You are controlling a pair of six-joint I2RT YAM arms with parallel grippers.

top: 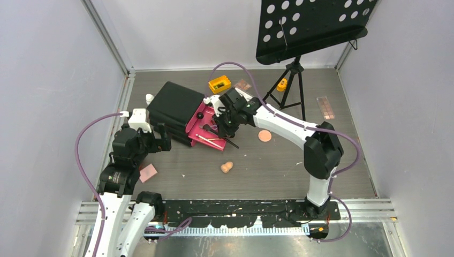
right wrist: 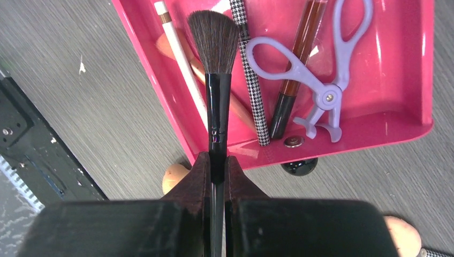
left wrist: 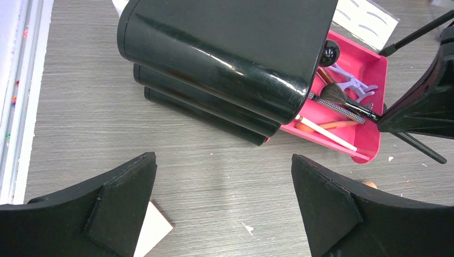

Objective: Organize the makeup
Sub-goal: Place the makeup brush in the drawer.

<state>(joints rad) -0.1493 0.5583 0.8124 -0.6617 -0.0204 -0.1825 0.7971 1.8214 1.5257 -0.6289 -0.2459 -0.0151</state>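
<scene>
My right gripper [right wrist: 217, 166] is shut on the black handle of a dark-bristled brush [right wrist: 215, 48], whose bristles hang over the open pink drawer [right wrist: 407, 64]. In that drawer lie lilac scissors [right wrist: 327, 98], a houndstooth pen [right wrist: 251, 69], a brown tube [right wrist: 300, 53] and a white pencil [right wrist: 184, 69]. From above, the right gripper [top: 224, 128] sits at the drawer [top: 206, 131] of the black chest [top: 174, 107]. My left gripper [top: 160, 140] stands open and empty beside the chest's near corner. Loose on the table are a peach sponge [top: 227, 167], a round puff [top: 264, 135] and a pink card [top: 148, 172].
A black music stand [top: 310, 27] on a tripod stands at the back right. A yellow block [top: 219, 84], one brown palette [top: 243, 85] and another palette [top: 325, 107] lie behind and to the right. A white bottle [top: 149, 98] is behind the chest. A white eyebrow card [left wrist: 367, 19] lies past the drawer.
</scene>
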